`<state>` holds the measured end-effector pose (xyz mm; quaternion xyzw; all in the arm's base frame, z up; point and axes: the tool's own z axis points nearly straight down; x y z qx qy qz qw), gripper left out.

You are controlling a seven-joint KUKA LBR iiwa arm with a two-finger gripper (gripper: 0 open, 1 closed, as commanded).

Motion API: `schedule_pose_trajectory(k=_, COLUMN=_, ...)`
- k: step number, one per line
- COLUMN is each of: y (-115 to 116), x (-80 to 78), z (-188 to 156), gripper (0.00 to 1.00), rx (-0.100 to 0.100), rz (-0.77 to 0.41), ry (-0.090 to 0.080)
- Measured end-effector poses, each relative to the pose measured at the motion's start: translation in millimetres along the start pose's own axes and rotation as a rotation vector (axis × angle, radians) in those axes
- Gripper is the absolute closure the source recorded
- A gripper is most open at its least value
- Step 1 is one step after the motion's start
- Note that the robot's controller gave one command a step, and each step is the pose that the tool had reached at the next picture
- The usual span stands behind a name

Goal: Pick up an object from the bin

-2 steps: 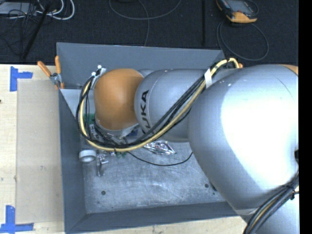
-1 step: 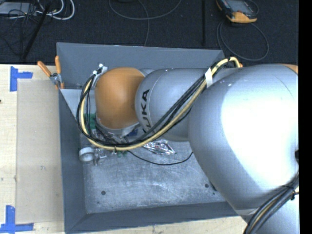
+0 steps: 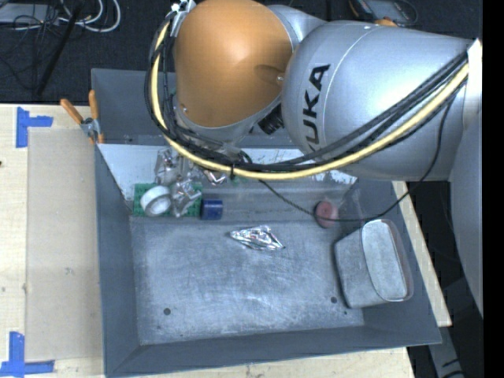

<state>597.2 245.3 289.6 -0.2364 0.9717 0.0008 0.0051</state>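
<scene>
My gripper (image 3: 179, 183) hangs low at the bin's back left corner, under the arm's orange cover. Right beside it, to the left, lies a green thing with a white round cap (image 3: 153, 201), touching or nearly touching the gripper. On its right side a small blue block (image 3: 211, 208) rests on the floor. A crumpled silvery foil piece (image 3: 256, 238) lies a little further right and nearer the front, apart from the gripper.
A small pink ball (image 3: 325, 211) sits by the back wall toward the right. A grey oblong pad (image 3: 374, 262) leans in the right corner. The arm and its cables cover the back of the bin.
</scene>
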Motion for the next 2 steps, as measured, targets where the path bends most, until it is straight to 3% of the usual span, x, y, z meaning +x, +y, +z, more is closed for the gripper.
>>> schedule_pose_trajectory(k=1, y=0.1, x=15.7, z=0.5, gripper=1.00, rx=-0.002, rz=0.010, ry=0.011)
schedule_pose_trajectory(k=2, y=-12.4, x=11.8, z=-50.6, gripper=1.00, rx=-0.001, rz=-0.162, ry=0.005)
